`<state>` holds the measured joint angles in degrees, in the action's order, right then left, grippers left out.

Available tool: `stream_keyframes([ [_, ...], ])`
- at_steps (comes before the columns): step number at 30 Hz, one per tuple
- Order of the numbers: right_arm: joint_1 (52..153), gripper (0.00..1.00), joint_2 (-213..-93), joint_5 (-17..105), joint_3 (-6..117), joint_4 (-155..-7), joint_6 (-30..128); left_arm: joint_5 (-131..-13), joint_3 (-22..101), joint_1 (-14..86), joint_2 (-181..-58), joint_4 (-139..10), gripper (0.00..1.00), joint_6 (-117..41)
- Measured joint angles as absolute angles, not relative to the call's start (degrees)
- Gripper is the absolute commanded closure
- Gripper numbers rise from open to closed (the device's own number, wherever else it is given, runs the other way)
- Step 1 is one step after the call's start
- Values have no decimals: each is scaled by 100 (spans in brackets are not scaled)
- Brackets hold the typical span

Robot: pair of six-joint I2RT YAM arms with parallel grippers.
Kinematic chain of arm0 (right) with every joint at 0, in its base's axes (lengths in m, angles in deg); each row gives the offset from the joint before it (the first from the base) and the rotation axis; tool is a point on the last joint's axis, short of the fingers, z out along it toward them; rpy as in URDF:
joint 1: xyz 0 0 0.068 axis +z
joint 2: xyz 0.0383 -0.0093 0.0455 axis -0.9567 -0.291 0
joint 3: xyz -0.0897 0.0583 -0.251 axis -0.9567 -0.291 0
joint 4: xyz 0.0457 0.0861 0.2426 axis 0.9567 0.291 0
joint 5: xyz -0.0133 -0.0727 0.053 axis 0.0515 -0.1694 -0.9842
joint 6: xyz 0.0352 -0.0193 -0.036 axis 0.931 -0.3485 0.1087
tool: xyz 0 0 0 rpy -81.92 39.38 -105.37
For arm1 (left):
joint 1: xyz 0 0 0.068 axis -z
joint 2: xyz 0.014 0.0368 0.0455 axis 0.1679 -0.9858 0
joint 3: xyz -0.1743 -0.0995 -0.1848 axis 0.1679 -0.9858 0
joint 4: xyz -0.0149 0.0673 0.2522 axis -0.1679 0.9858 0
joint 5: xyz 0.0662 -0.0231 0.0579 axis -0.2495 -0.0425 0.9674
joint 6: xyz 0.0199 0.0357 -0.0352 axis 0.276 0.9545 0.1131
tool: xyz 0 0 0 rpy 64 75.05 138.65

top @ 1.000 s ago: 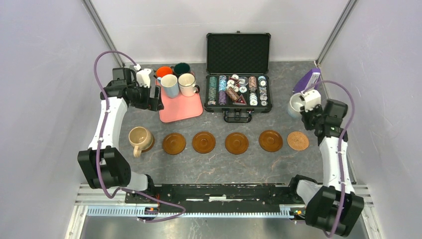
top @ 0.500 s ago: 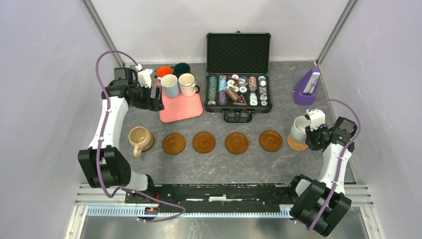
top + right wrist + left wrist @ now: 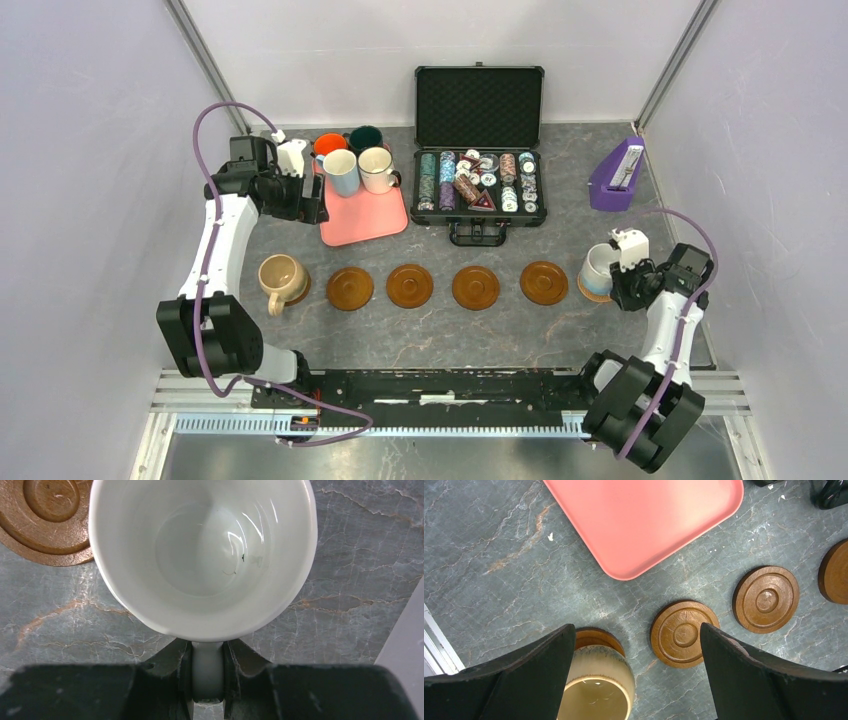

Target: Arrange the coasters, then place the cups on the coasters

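Clamping the handle of the pale mug (image 3: 200,555), the right gripper (image 3: 207,662) holds it upright over the woven coaster (image 3: 596,297) at the right end of the row, near the table's (image 3: 440,335) right edge. The left gripper (image 3: 636,630) hangs wide open beside the pink tray (image 3: 644,525), above the tan mug (image 3: 596,690) seated on the leftmost brown coaster (image 3: 596,637). Four bare brown coasters (image 3: 475,287) lie between the two mugs.
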<state>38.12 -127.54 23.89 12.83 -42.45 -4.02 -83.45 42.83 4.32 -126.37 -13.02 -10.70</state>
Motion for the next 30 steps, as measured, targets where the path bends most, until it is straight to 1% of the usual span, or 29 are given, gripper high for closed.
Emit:
stream_keyframes([
  [15, 3620, 100, -12748, 2429, 1034, -4592, -393, -8319, 4278, 441, -12641, -1300, 0, -1070],
  [18, 3616, 91, -12741, 2431, 993, -4636, -397, -8317, 4278, 445, -12641, -1300, 0, -1070],
  [21, 3616, 78, -12741, 2431, 977, -4669, -402, -8301, 4278, 458, -12648, -1300, 0, -1070],
  [23, 3614, 73, -12741, 2429, 966, -4682, -419, -8299, 4278, 467, -12658, -1300, 0, -1070],
  [27, 3592, 58, -12741, 2431, 966, -4671, -544, -8295, 4278, 467, -12667, -1302, 0, -1070],
  [30, 3544, 49, -12743, 2461, 966, -4601, -721, -8295, 4274, 467, -12669, -1309, 0, -1070],
])
